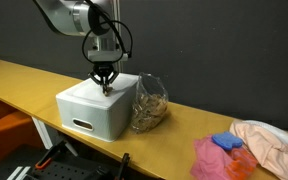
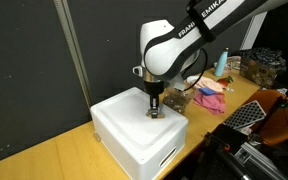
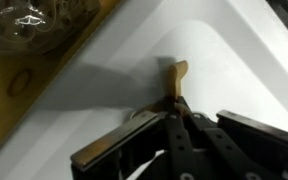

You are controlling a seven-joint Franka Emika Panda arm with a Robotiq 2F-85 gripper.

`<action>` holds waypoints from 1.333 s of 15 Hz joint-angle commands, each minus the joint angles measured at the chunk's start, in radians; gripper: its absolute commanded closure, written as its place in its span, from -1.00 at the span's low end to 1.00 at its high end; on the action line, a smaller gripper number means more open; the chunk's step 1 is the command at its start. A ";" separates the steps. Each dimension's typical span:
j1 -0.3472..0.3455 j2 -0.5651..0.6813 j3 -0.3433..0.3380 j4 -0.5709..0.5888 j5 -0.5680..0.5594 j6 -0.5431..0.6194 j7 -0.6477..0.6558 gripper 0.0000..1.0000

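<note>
Yellow tabletop bearing a white box; gripper hanging over it, fingers clenching a small wooden piece; clear bag sitting beside.

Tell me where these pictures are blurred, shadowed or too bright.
Wrist view: the gripper, shut on a stick, is near and blurred; a grey shadow lies on the white box. Both exterior views: dark backdrop, evenly lit box, no strong glare; in an exterior view the bag glints.
</note>
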State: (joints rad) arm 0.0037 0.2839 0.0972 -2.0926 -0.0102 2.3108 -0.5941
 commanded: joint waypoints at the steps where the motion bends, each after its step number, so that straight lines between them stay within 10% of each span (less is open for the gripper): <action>1: -0.004 -0.021 -0.003 0.019 -0.021 -0.015 0.029 0.98; 20: -0.096 -0.354 -0.181 -0.116 -0.040 -0.160 0.361 0.98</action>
State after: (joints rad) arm -0.0655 -0.0103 -0.0517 -2.1625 -0.0447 2.1763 -0.2776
